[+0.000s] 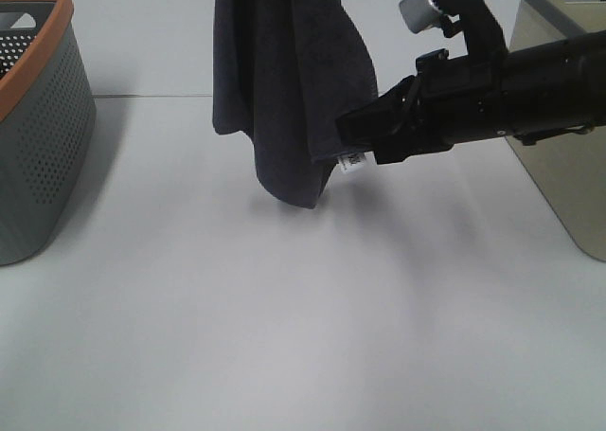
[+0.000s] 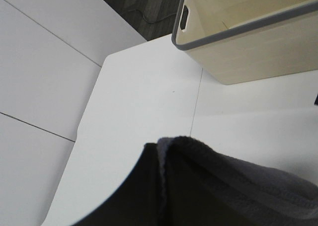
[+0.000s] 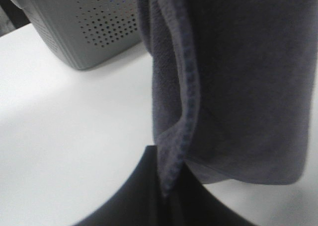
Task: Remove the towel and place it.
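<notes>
the towel hangs in a dark bunch over the middle of the white tabletop, its top running out of the high view. its lowest fold droops close to the tabletop, and i cannot tell whether it touches.

around it: a grey perforated basket with an orange rim stands at the left edge. a beige basket with a grey rim stands at the far right, partly behind my right arm. both sit well apart from the cloth, one on each side. that arm reaches in from the right, across the front of the beige basket.

now the grip. my right jaws are closed on the towel's lower edge, just beside the white label. the right wrist view shows the stitched hem running down into them, with the grey basket beyond. my left jaws are out of the high view. the left wrist view has them pinched shut on a folded hem of the towel, with the beige basket beyond.

the count: one towel, one label, two baskets, two grips on the cloth.
</notes>
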Controlling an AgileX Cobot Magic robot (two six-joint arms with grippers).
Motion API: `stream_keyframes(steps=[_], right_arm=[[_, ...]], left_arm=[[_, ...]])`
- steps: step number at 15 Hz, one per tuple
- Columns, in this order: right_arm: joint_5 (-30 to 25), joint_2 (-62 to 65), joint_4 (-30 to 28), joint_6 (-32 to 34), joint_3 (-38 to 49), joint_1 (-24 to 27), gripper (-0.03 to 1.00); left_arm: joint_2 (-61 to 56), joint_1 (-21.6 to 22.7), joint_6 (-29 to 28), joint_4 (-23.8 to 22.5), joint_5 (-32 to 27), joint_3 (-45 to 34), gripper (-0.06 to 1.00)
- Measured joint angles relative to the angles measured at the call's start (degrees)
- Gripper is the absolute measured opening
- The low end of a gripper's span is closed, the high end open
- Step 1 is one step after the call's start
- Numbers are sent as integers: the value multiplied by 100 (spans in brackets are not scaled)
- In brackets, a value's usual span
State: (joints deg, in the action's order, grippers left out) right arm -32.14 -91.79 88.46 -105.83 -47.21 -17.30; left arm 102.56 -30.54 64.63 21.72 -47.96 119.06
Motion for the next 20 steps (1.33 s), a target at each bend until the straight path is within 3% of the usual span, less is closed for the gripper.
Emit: stream_keyframes(steps=[4,7,10,12,15,17,18,19,20], right_arm=[[1054,762,-1673,527,-103,0,2],[1301,1060,-2578,945,-556,0,2],[1341,1020,-2968,1054,-922,0,2],[1381,745,-3231,963,-1369,0,2],[1478,69,-3673,905,-2217,0,2],[1696,-309,-3982,854,-2790,0,2],[1885,-596,-4102,796,-3134,0,2],[2303,-1215,-4223,716,-3850,0,2],[2452,-1536,-4246,659,-4240,0,2]], left_arm=[[0,0,-837,-934,-86,0,0],[0,0,-2298,-1776,-384,0,0],[46,0,-3793,-2108,-796,0,0],[241,11,-4102,-2292,-567,0,0],[676,34,-4377,-2916,-11,0,0],[934,143,-4532,-3100,613,0,0],[1129,292,-4635,-3168,1140,0,0],[1490,630,-4744,-3203,2177,0,0],[1662,768,-4761,-3220,2641,0,0]])
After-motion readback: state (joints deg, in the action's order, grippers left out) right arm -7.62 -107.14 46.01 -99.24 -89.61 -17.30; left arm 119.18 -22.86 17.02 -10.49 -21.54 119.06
